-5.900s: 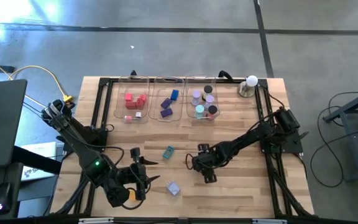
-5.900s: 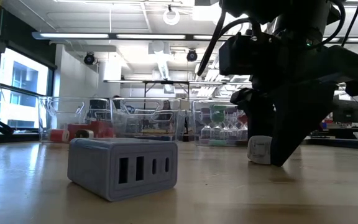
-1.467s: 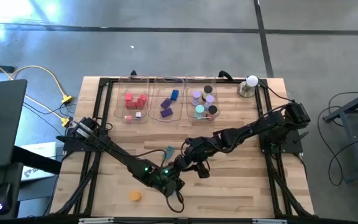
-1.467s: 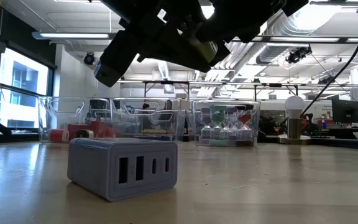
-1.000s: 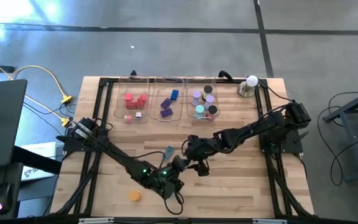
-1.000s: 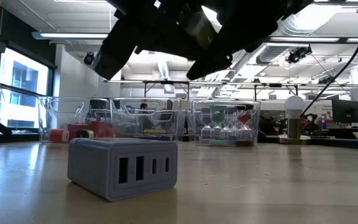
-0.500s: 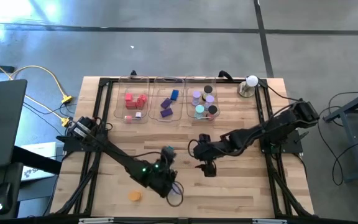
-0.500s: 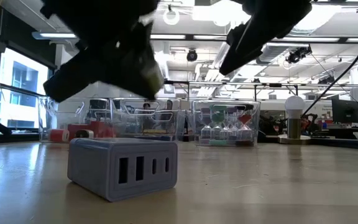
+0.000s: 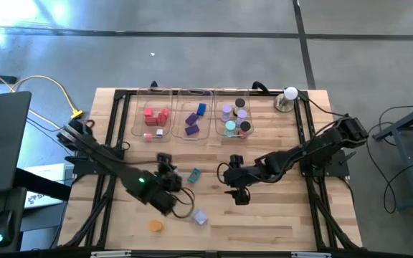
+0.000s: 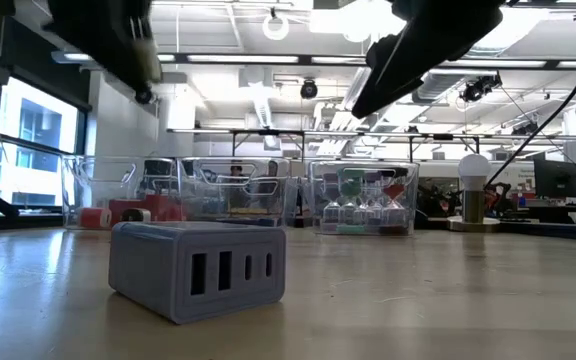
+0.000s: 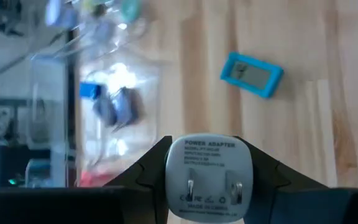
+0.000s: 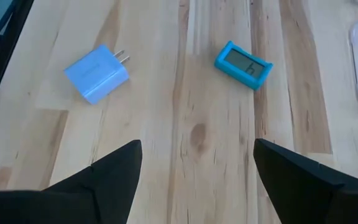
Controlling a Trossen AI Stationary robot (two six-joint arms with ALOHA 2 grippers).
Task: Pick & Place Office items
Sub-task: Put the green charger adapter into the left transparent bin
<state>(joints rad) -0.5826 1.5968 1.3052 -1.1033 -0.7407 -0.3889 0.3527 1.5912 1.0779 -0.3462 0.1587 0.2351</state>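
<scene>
Item: white power adapter point(image 11: 209, 177), prongs outward, clamped in the left gripper point(image 11: 209, 186) above the table's near middle; likely light, rigid, smooth-sided, best gripped across flat sides. Right gripper point(image 12: 197, 180) hangs wide and empty over the table point(image 12: 191, 130). Blue adapter point(image 12: 96, 73) and teal display unit point(image 12: 243, 65) lie loose, well apart.

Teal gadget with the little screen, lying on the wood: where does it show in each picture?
High view: teal gadget mid-table, on the bare wood in front of the clear trays.
Low view: gadget not visible; clear trays stand at the back.
Left wrist view: gadget in the picture's upper right, clear trays blurred at its left.
Right wrist view: gadget in the picture's upper middle.
Shared landmark: the clear trays.
</scene>
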